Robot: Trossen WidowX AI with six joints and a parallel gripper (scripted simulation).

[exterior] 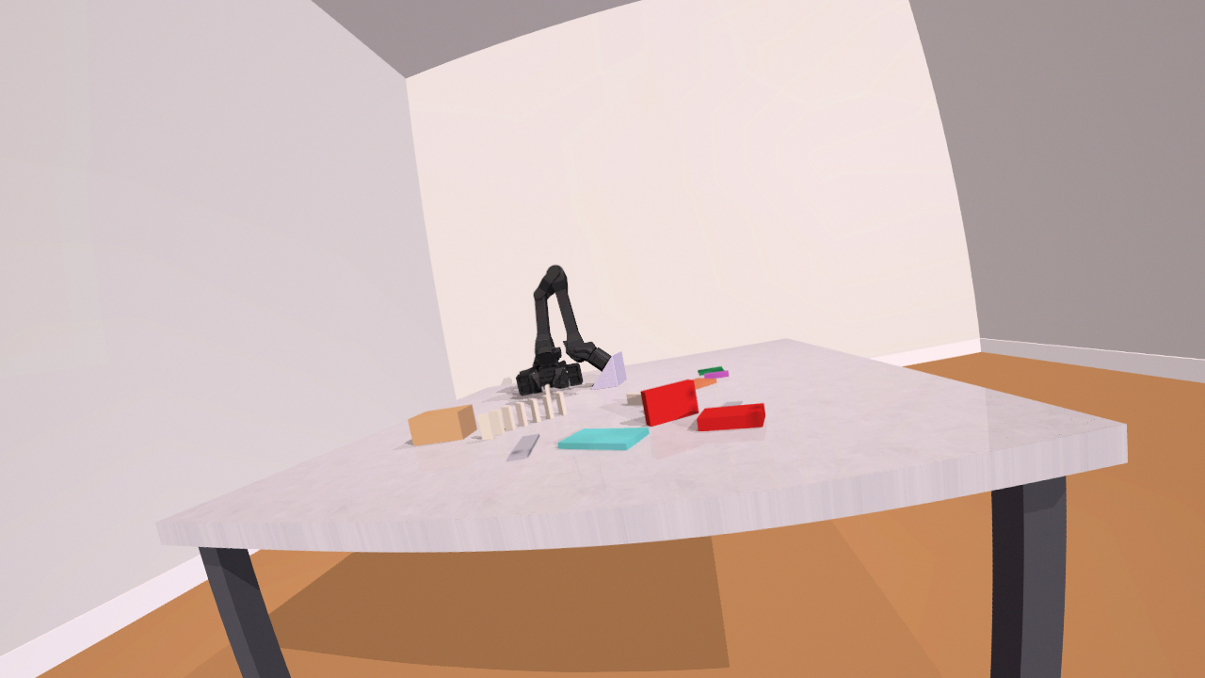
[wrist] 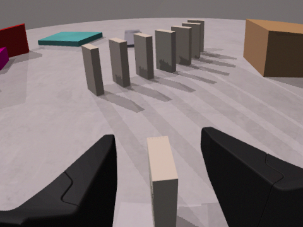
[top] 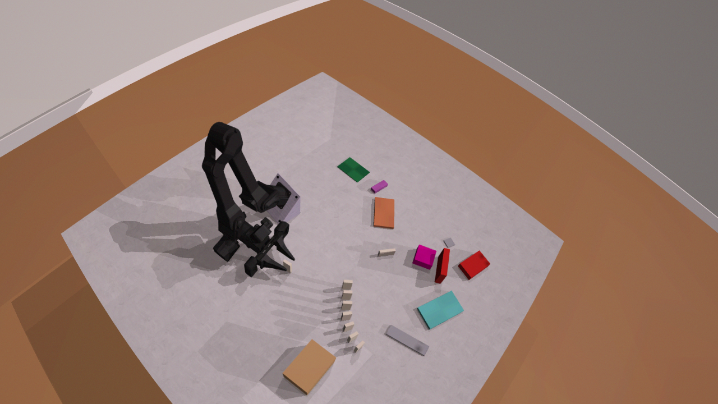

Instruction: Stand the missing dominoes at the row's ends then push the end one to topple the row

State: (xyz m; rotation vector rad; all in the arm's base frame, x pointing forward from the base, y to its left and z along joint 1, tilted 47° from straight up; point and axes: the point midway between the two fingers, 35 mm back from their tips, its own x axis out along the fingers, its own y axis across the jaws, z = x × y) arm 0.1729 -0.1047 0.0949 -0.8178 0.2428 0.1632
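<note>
My gripper is open, low at the table. A cream domino stands upright between the fingers, with a gap on each side in the wrist view. It is well apart from the row, to its upper left in the top view. Several dominoes stand in a row that bends at its lower end, from the upper end domino to the lower end domino. Another domino lies on its side above and right of the row in the top view. The held-off domino's base is hidden in the wrist view.
A tan box is near the row's lower end. A grey bar, a teal slab, a magenta block and an upright red board are right of the row. An orange slab is farther up.
</note>
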